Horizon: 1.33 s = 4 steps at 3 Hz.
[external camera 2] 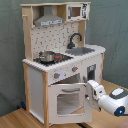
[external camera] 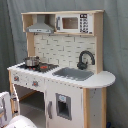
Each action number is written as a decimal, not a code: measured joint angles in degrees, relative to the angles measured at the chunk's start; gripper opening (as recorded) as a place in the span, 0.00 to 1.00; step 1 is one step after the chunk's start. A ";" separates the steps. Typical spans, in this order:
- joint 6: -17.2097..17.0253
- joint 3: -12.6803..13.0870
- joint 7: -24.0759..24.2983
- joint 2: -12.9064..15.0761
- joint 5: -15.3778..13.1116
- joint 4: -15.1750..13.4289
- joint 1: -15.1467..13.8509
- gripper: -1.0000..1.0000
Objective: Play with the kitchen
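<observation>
The white and light-wood toy kitchen (external camera: 65, 75) (external camera 2: 62, 55) stands upright in both exterior views. It has a hood, a microwave (external camera: 74, 23), a dotted backsplash, a black faucet (external camera: 85, 59) (external camera 2: 75, 39) and a grey sink (external camera: 74, 74). Its windowed oven door (external camera 2: 67, 100) is swung open. In the second exterior view my gripper (external camera 2: 91, 91) is right at the free edge of that door, with the white arm (external camera 2: 112, 100) behind it. In the first exterior view the gripper shows at the left edge, above a white part of the arm (external camera: 20, 122), beside the open door (external camera: 5, 107).
A small metal pot (external camera: 31, 61) (external camera 2: 47, 56) sits on the black hob. Knobs (external camera 2: 56, 75) line the front panel. A narrow cupboard door (external camera: 62, 106) under the sink is closed. The kitchen stands on a wooden floor (external camera 2: 15, 120) before a grey curtain (external camera: 117, 50).
</observation>
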 joint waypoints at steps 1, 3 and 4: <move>4.16 0.93 -0.33 0.00 -0.99 1.99 -3.73 1.00; 6.22 0.75 -2.51 0.03 -0.99 3.60 -13.98 1.00; 6.68 -1.93 -5.26 0.05 -0.99 7.17 -17.58 1.00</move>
